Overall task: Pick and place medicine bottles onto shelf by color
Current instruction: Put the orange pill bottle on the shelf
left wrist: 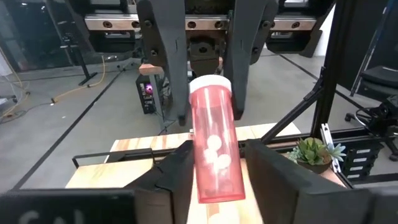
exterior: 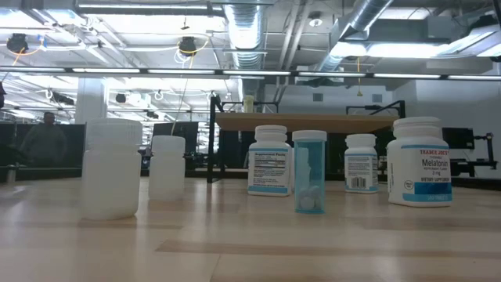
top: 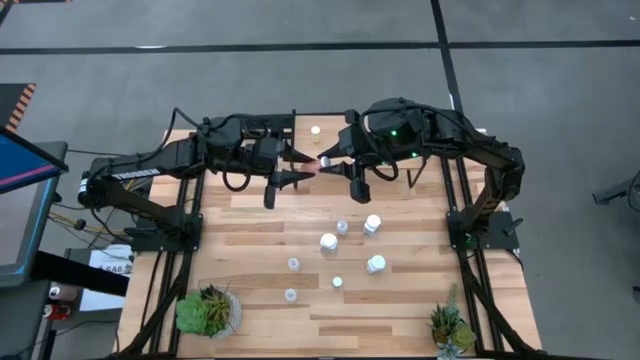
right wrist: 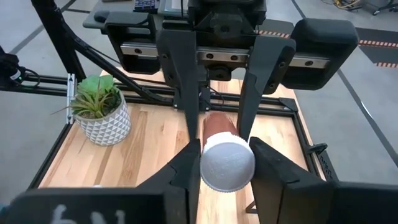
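Observation:
An orange-bodied bottle (top: 318,164) with a white cap is held level in the air between my two grippers, above the table's far middle. My left gripper (top: 306,167) is shut on its body end and my right gripper (top: 330,160) on its cap end. They face each other. The shelf (exterior: 313,121) stands at the far edge with one small bottle (top: 315,130) on it. Several white and pale blue bottles (top: 372,224) stand upright on the table nearer the front, and they also show in the low view (exterior: 309,171). My left gripper pinches the orange bottle's body (left wrist: 214,180) near its bottom end, between its two fingers. The fingers come level from the table's left and lie along the bottle. The bottle is clear of the table, its cap pointing away from this gripper. My right gripper pinches the bottle's white cap (right wrist: 227,165) between its two fingers. The fingers come slanting down from the table's right, along the bottle. The orange body (right wrist: 219,126) reaches away from it, between the other gripper's fingers.
A potted plant stands at each front corner (top: 208,310) (top: 450,328). The standing bottles fill the table's middle and front-middle. In the low view two translucent white bottles (exterior: 112,168) stand at left and labelled white ones (exterior: 419,160) at right. Black frame posts edge the table.

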Tool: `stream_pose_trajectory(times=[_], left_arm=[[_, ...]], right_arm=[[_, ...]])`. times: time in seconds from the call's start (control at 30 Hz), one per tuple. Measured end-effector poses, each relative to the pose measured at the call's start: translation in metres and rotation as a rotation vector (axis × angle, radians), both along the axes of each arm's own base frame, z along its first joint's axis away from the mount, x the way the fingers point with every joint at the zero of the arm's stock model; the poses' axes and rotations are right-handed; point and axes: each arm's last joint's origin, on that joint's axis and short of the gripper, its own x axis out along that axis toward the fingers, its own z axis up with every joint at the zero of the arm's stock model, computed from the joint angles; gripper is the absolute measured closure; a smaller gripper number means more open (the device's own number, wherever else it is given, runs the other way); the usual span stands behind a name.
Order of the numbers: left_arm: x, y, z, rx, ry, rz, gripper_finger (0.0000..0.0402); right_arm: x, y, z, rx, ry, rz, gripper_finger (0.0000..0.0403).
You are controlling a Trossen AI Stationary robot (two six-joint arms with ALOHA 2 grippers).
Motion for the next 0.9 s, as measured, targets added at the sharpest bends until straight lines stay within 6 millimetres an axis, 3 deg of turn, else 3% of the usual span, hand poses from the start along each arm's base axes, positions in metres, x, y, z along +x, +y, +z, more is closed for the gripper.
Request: stream_pose_trajectory(times=[0.2, 0.47, 0.7, 0.9], left_arm=[[-0.004, 0.000, 0.003, 0.000, -0.010, 0.001, 0.0206], [-0.040, -0.002, 0.017, 0.010, -0.017, 0.087, 0.0166], [-0.069, -0.003, 0.021, -0.024, 0.025, 0.174, 0.0168], [-0.073, -0.002, 0.015, -0.052, 0.095, 0.214, 0.0168]], right_arm=[[-0.002, 0.000, -0.003, 0.017, 0.037, -0.009, 0.0286], [-0.005, -0.010, -0.017, 0.030, 0.154, -0.052, 0.0288], [0.017, -0.040, -0.055, 0.019, 0.286, -0.119, 0.0288], [0.046, -0.079, -0.100, 0.015, 0.451, -0.179, 0.0288]])
